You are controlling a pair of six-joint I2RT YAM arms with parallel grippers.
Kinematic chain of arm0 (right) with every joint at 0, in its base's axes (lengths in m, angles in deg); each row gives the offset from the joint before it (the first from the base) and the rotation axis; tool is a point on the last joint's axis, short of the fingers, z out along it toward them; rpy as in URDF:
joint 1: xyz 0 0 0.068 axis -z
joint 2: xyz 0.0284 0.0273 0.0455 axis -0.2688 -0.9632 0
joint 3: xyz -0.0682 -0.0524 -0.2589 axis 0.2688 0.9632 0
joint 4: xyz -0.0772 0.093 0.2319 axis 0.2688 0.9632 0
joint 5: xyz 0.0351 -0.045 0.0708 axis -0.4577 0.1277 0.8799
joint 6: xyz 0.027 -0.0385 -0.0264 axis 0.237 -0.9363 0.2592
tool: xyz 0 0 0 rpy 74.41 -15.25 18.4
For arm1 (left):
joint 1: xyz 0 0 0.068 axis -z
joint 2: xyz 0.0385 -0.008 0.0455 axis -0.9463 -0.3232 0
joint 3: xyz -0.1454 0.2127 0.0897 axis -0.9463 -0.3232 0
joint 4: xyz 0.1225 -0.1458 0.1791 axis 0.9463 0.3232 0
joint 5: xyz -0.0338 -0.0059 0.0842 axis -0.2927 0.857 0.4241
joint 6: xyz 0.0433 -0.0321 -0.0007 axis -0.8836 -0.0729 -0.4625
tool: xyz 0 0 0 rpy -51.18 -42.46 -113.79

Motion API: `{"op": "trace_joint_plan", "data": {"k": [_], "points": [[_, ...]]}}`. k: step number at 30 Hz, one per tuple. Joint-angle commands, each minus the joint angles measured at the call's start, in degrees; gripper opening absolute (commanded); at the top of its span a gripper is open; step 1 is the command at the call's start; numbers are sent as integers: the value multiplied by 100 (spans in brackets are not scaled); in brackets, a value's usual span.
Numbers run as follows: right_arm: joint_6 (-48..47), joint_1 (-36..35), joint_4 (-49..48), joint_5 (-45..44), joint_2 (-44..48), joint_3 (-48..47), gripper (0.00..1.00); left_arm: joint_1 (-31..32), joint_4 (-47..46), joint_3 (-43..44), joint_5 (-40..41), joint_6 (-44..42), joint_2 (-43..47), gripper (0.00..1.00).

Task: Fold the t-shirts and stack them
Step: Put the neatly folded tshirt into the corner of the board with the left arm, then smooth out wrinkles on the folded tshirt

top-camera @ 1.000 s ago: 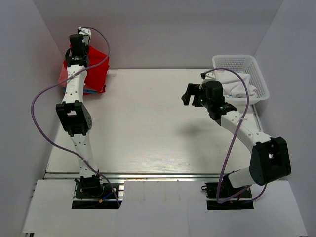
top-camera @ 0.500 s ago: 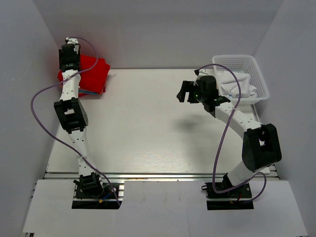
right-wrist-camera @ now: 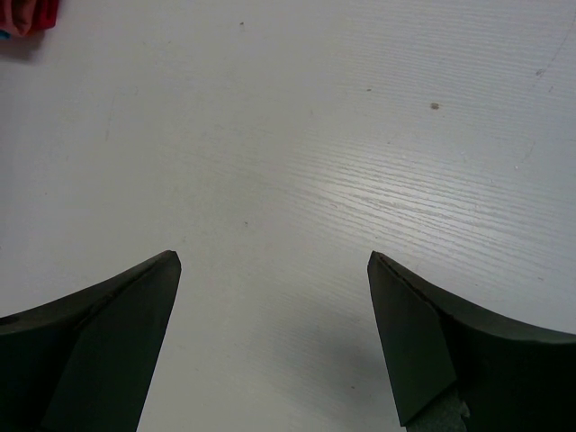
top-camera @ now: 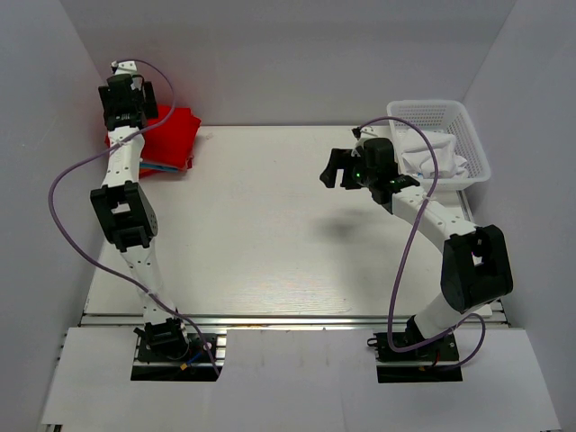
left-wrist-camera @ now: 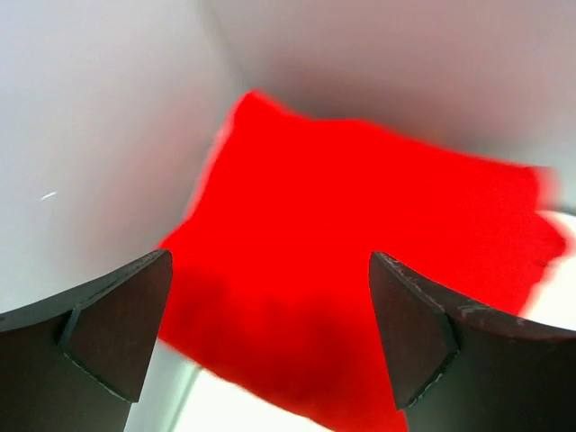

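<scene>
The left end effector [left-wrist-camera: 270,261] hangs over the far-left corner of the bench [top-camera: 270,234]. Its two dark fingers [left-wrist-camera: 108,333] are spread wide with nothing between them, and the wrist view looks through that gap onto the red t-shirt [left-wrist-camera: 360,270]. The shirt lies flat, folded into a rough rectangle, right in the far-left corner beside the left wall and close to the back wall (the wrist view is too blurred to show any fold lines). In the top view a thin teal strip of cloth [top-camera: 165,168] shows beneath the shirt's near edge, so the red one lies on top of a small stack. The right end effector [right-wrist-camera: 274,261] is well apart from that stack, above the right-middle of the bench and pointing towards the left side. Its fingers [right-wrist-camera: 99,342] likewise stand fully apart and hold nothing, with only bare white bench surface beneath them. Behind it, at the far-right corner, a white mesh basket [top-camera: 432,108] holds crumpled white cloth [top-camera: 432,155]. A purple cable [top-camera: 67,180] loops along each arm.
</scene>
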Motion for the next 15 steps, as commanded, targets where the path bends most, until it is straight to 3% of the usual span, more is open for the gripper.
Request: {"op": "trace_joint_plan", "data": {"k": [1,7,12,15], "points": [[-9,-9,-71,208,107,-91,90,79,-491,-314,-1483,508,584,100],[-18,-17,-45,341,72,-143,90,-123,-254,142,-1848,1071,-242,100],[-53,-17,-45,367,-138,-292,90,-247,-869,-674,-1848,1484,-348,100],[-27,-26,157,515,-340,-451,90,-562,-975,-650,-1725,2010,-655,100]]}}
